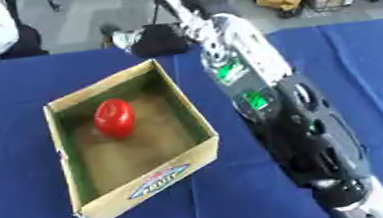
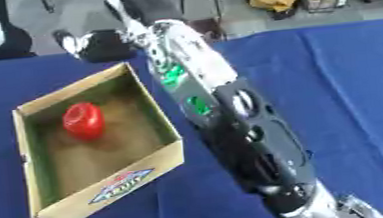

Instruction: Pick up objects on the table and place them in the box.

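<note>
Right arm runs diagonally from the near right corner toward the far table edge, black and silver with green lights, passing just beside the box's right wall. Cardboard box sits open on the blue table, logo on its near wall. Inside, toward the far left, a glossy red object, rounded, lying on the box floor. Right hand is a dark blur beyond the far edge; can't tell the fingers' state. Left hand not visible.

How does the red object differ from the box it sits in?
The red object is rounded and glossy; the cardboard box is angular and matte tan. The red object is much smaller, filling only the box's far part. Both rest on the blue tablecloth side of the right arm.
</note>
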